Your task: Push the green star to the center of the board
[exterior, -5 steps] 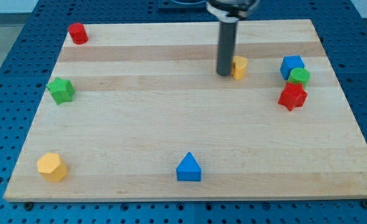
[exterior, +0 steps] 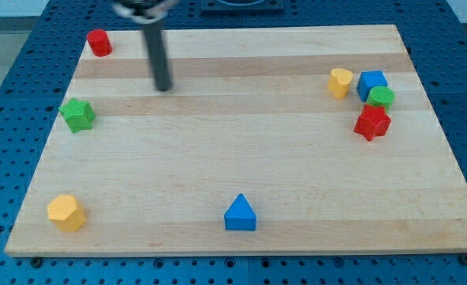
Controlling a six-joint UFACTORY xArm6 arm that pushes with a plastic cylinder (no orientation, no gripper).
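Note:
The green star [exterior: 77,115] lies near the board's left edge, in the upper half of the view. My tip [exterior: 164,88] is on the board up and to the right of the star, well apart from it and touching no block. The rod rises from the tip toward the view's top.
A red block [exterior: 99,42] sits at the top left corner. A yellow block [exterior: 340,81], a blue block [exterior: 371,83], a small green block [exterior: 381,97] and a red star [exterior: 372,123] cluster at the right. A yellow hexagon [exterior: 66,212] and a blue triangle [exterior: 240,214] lie near the bottom edge.
My tip has swept left from beside the yellow block to the board's upper left. The yellow block now lies further right, next to the blue block.

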